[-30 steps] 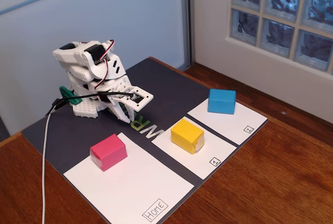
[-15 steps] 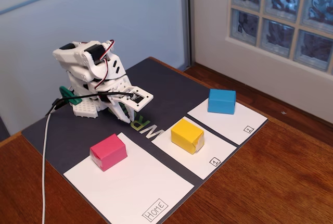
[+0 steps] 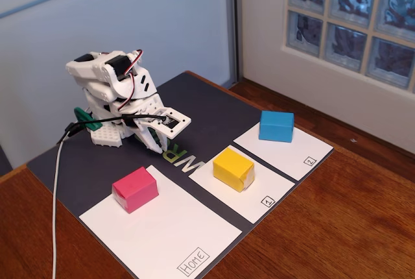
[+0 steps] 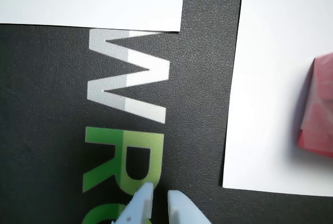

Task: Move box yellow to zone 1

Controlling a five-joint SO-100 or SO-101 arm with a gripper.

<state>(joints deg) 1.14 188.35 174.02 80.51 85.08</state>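
Note:
The yellow box [image 3: 233, 168] sits on the white panel marked "1" [image 3: 262, 200], zone 1, in the fixed view. My gripper [image 3: 166, 143] is folded low at the back of the dark mat, well away from the box, pointing down at the "WR" lettering. In the wrist view the gripper [image 4: 160, 197] is empty, with its jaws nearly touching over the green letter. The yellow box is out of the wrist view. A white panel edge [image 4: 104, 2] shows at the top left of that view.
A pink block [image 3: 135, 189] sits on the large "Home" panel [image 3: 168, 233]; it also shows at the right edge of the wrist view [image 4: 318, 104]. A blue block [image 3: 276, 126] sits on the panel marked "2" [image 3: 298, 152]. A white cable [image 3: 56, 194] trails off the mat's left side.

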